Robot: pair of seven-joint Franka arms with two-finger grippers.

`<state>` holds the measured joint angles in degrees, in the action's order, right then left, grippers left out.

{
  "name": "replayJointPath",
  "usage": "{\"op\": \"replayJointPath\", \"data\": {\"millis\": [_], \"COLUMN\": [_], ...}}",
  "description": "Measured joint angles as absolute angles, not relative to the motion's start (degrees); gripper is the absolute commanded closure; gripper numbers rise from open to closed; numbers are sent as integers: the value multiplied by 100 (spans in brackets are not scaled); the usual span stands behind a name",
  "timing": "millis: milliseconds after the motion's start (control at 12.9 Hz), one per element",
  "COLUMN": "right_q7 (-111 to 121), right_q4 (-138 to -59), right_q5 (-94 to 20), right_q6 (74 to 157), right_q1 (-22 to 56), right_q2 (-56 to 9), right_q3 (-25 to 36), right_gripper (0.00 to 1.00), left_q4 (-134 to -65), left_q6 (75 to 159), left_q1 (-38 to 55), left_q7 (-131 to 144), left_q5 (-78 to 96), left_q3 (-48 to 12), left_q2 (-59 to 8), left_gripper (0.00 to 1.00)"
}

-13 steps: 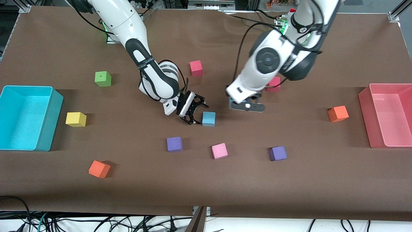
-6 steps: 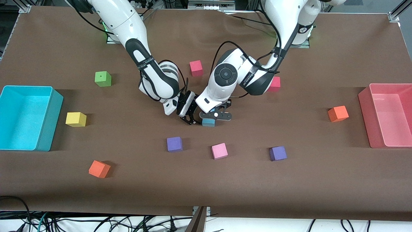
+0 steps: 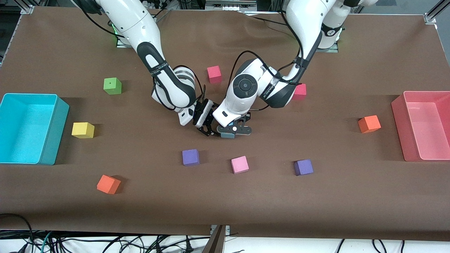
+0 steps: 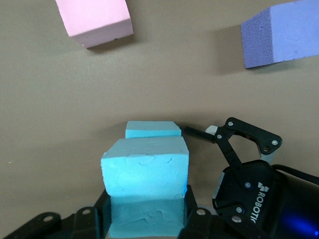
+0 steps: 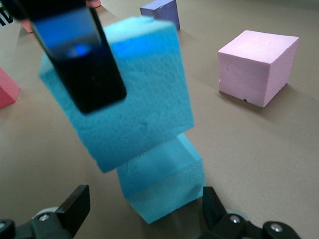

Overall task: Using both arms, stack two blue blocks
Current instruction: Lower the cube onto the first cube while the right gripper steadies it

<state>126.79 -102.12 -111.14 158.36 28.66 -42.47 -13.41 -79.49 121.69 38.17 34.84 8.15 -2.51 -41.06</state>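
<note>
My left gripper is shut on one blue block and holds it slightly tilted right over the second blue block, which sits on the table mid-way between the arms. I cannot tell whether the two touch. In the right wrist view the held block covers the top of the lower block. My right gripper is open low beside the lower block, a finger on either side and clear of it. It also shows in the left wrist view.
Nearer the camera lie a pink cube and two purple cubes. Red cubes lie toward the bases. A cyan bin and a pink bin stand at the table's ends.
My left gripper carried its blue block from toward the left arm's end to over the second blue block and came lower. My right gripper stayed beside that block.
</note>
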Motion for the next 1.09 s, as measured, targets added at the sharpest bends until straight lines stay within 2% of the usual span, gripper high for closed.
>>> {"op": "replayJointPath", "data": {"millis": [389,622,855,933,1011,1088], "right_q7": [12698,12701,12702,12702,12702,12702], "right_q4": [-10212,-10212,-10212,-10212,-10212,-10212], "right_q5": [-11114,-11114,-11114,-11114,-11114,-11114], "right_q6": [15836,15836,15836,15836,15836,15836], "right_q1": [2866,2866,2866,2866,2866,2866], "right_q2": [-4247,-4247,-4247,-4247,-4247,-4247], "right_q3": [-1341,-1341,-1341,-1341,-1341,-1341], "right_gripper": [0,0,0,0,0,0], "left_q4": [-7945,-7945,-7932,-7932,-7931,-7931], "left_q6": [12278,12329,12349,12349,12349,12349], "left_q1": [3904,3960,3985,3985,3986,3987], "left_q7": [3496,3515,3523,3523,3523,3524], "left_q5": [815,815,815,815,815,815], "left_q3": [-241,-211,-167,-159,-157,-155], "left_q2": [-4200,-4256,-4274,-4274,-4274,-4275], "left_gripper": [68,58,53,45,32,0]}}
